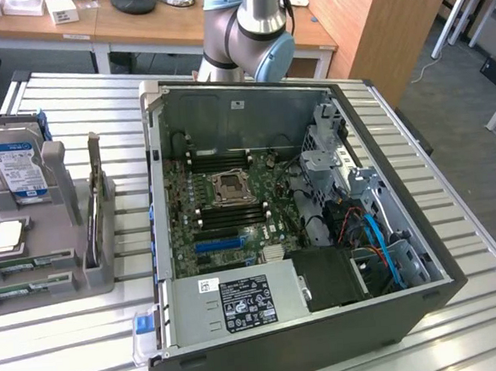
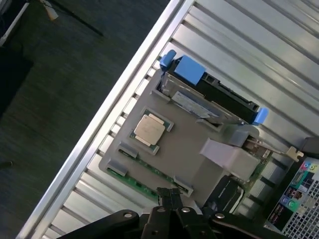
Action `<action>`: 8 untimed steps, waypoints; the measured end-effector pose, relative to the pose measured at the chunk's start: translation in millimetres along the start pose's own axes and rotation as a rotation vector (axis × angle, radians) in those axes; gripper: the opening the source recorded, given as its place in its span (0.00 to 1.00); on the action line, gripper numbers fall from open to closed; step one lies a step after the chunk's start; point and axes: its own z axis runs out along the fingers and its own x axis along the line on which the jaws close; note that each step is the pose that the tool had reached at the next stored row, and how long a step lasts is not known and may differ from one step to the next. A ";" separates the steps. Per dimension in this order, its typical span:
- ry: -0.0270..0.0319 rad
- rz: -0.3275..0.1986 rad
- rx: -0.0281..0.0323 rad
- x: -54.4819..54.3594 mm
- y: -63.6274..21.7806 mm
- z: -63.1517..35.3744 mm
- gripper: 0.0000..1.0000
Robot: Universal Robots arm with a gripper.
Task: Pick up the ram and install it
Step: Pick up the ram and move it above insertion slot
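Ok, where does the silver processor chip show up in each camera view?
Exterior view: the processor chip lies on the grey tray at the exterior view's left, nearer the camera than the hard drive.
Wrist view: the processor chip sits in a square recess of the grey tray, beside the hard drive.
Shared landmark: the hard drive.

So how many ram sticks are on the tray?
2. One ram lies next to the processor; the other ram beside it, at the gray tray's edge.

Shiny ribbed metal table (image 1: 64,355), matt gry plastic tray (image 2: 184,149), PCB ram (image 2: 137,181)
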 end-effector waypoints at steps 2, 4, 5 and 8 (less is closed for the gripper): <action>0.0004 -0.031 -0.0008 0.0 0.0 0.0 0.11; 0.0008 -0.064 -0.0016 0.0 0.0 0.0 0.11; 0.0009 -0.081 -0.0019 0.0 0.0 0.1 0.11; 0.0016 -0.136 -0.0032 0.0 0.0 0.1 0.11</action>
